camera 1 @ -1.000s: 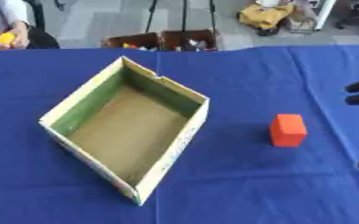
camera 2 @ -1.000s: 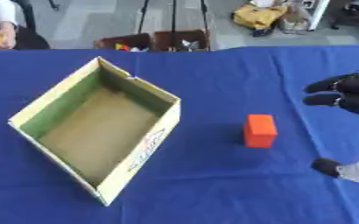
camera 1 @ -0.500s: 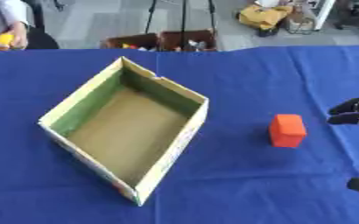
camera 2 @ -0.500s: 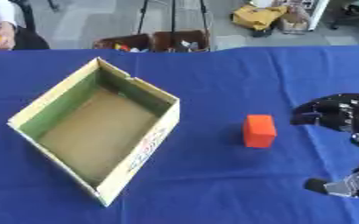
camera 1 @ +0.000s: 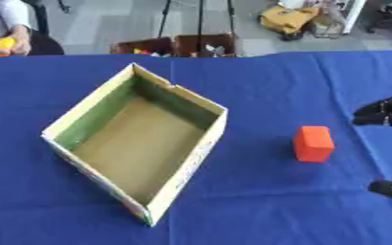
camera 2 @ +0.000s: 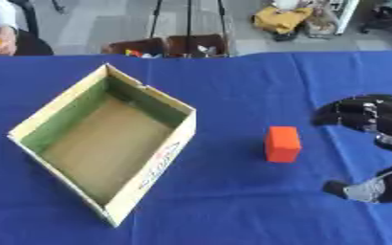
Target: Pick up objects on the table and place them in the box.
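An orange block (camera 2: pixel 282 143) stands on the blue table (camera 2: pixel 233 86), right of an open cardboard box (camera 2: pixel 103 143) whose inside is bare. My right hand (camera 2: pixel 368 120) comes in from the right edge, black, with its fingers spread and its thumb (camera 2: pixel 358 189) lower down. The hand is open and sits just right of the block, apart from it and holding nothing. My left hand shows in no view.
Beyond the table's far edge stand two brown bins (camera 1: pixel 179 45) with small items, tripod legs and a yellow bag (camera 1: pixel 287 19) on the floor. A person sits at the far left corner holding something yellow (camera 1: pixel 5 44).
My right hand has moved left from the right edge toward the orange block. The block and box have stayed put.
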`<state>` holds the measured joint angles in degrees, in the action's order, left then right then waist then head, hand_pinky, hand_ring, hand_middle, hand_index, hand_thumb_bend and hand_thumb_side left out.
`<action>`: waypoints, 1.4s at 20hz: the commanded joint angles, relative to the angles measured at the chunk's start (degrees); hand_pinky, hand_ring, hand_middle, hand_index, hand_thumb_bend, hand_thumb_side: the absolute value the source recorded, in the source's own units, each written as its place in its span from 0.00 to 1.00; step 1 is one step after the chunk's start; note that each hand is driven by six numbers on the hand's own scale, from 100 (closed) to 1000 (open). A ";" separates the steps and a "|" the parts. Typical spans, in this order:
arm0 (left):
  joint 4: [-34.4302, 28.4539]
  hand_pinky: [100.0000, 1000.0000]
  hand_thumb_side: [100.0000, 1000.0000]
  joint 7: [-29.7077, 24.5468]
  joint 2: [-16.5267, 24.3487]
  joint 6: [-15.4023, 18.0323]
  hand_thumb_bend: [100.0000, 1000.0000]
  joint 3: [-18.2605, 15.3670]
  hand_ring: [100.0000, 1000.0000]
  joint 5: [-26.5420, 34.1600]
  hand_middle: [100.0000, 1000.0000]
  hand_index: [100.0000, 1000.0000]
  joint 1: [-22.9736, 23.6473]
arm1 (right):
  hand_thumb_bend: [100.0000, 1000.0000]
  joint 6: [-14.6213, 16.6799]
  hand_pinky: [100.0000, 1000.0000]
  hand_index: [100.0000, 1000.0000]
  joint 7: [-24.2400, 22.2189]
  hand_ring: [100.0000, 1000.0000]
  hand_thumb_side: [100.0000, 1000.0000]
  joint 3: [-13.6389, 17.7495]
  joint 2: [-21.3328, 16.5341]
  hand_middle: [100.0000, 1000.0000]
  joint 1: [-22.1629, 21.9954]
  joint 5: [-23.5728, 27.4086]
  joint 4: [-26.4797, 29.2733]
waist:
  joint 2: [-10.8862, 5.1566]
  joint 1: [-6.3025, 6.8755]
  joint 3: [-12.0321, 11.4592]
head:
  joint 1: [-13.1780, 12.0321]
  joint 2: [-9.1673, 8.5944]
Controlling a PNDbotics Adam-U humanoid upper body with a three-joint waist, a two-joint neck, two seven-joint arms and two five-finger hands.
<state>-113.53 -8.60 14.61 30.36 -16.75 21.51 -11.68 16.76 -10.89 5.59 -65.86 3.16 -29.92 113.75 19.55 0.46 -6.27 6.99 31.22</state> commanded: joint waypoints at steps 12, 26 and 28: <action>-1.07 0.50 1.00 -0.90 0.65 -0.85 0.00 0.67 0.69 0.75 0.81 0.91 -0.91 | 0.42 -12.61 0.80 0.91 -10.46 0.83 0.46 -5.53 -4.35 0.80 9.19 7.58 0.78 | -1.62 -1.21 -1.25 | 2.94 -0.49; -1.07 0.50 1.00 -1.71 0.04 -1.68 0.00 1.11 0.70 0.76 0.81 0.91 -1.40 | 0.41 -15.48 0.80 0.90 -19.36 0.81 0.36 -10.92 -2.37 0.79 17.19 9.62 -7.36 | -1.08 -1.49 -2.32 | 4.74 -0.39; -1.07 0.50 1.00 -1.80 -0.09 -1.77 0.00 1.11 0.70 0.72 0.81 0.91 -1.41 | 0.41 -15.50 0.80 0.90 -19.68 0.81 0.36 -11.44 -1.79 0.79 18.20 9.21 -9.76 | -0.96 -1.51 -2.49 | 4.93 -0.46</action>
<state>-113.53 -10.26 14.03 28.72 -15.73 22.12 -12.54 1.27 -30.23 -6.14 -66.59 20.56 -20.16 105.17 19.55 -0.11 -8.72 11.69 31.15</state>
